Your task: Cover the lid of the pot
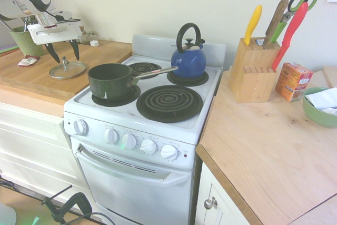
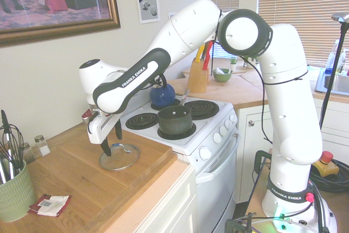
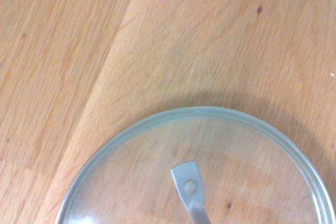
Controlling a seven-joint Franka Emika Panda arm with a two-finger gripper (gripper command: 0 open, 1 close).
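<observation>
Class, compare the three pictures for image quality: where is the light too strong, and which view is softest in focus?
First exterior view: washed out, the wall and stove top near white, yet the pot reads clearly. Second exterior view: window blinds glare brightly; the open claw above the lid stays distinct. Wrist view: evenly lit but slightly soft, the lid's rim a little blurred, a faint shadow around it.

Blue kettle (image 1: 188, 59) is set on rear burner; knife block (image 1: 254, 70), orange box (image 1: 293, 81), green bowl (image 1: 318, 108) are placed on right counter (image 1: 258, 151).
</observation>
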